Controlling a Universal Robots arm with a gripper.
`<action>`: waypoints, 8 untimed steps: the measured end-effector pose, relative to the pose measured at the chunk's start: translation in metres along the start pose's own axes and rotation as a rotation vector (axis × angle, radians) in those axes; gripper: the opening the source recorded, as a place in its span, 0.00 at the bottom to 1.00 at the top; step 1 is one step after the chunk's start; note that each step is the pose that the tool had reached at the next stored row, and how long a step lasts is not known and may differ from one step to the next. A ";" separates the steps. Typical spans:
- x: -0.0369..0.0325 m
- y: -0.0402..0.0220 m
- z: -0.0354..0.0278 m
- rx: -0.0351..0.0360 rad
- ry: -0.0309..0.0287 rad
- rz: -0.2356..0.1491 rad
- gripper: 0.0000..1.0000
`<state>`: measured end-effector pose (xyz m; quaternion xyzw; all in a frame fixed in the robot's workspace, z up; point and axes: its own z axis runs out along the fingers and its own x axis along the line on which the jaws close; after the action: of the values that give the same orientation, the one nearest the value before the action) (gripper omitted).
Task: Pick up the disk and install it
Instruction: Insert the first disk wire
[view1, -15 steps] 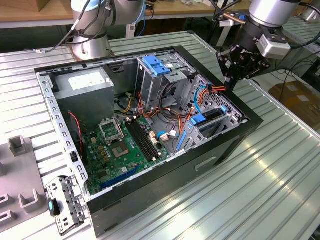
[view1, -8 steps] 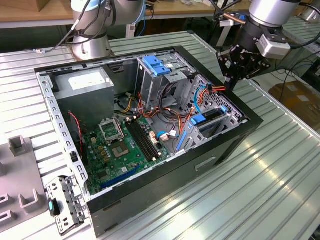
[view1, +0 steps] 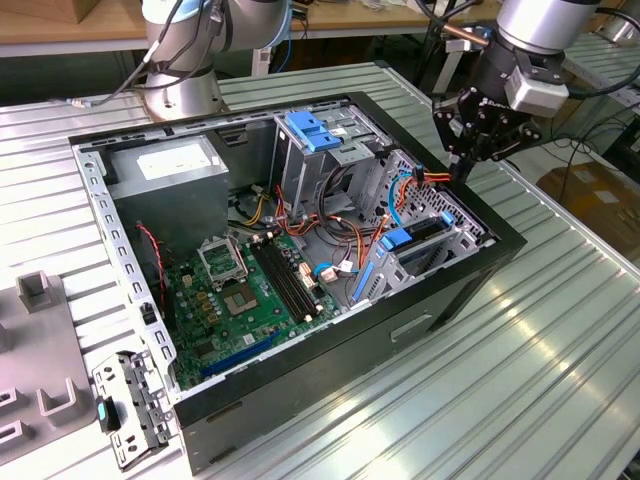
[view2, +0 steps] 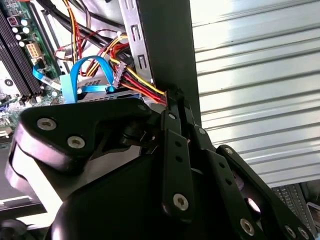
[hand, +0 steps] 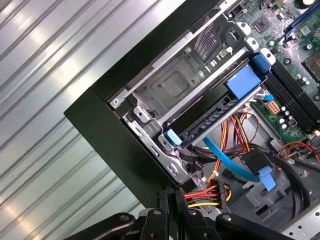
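Note:
The disk sits in the drive bay at the near corner of the open computer case (view1: 455, 290). Its blue bracket edge (hand: 215, 119) shows under the bay's silver top plate, and its blue front shows in the exterior view (view1: 400, 240). My gripper (view1: 462, 168) hangs over the case's rim on the exterior view's right, just beyond that bay. In both wrist views its fingers (view2: 172, 125) are pressed together on a bundle of red, yellow and black power wires (view2: 142, 85) that ends in a connector (hand: 222, 192).
A flat blue data cable (hand: 225, 160) loops beside the power wires. The motherboard (view1: 250, 290), a grey power supply box (view1: 165, 170) and a tall cage with a blue handle (view1: 315, 135) lie inside the case. Ribbed metal table (view1: 560, 360) surrounds it; grey fixtures (view1: 40, 330) stand at the exterior view's left.

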<state>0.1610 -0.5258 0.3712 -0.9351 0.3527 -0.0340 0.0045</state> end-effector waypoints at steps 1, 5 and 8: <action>-0.0013 0.0013 -0.0001 0.0000 -0.0001 0.000 0.17; -0.0050 0.0056 -0.0004 0.0001 -0.0001 0.000 0.17; -0.0052 0.0056 -0.0004 -0.0029 0.0017 0.045 0.17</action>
<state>0.1534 -0.5266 0.3711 -0.9270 0.3735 -0.0342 0.0036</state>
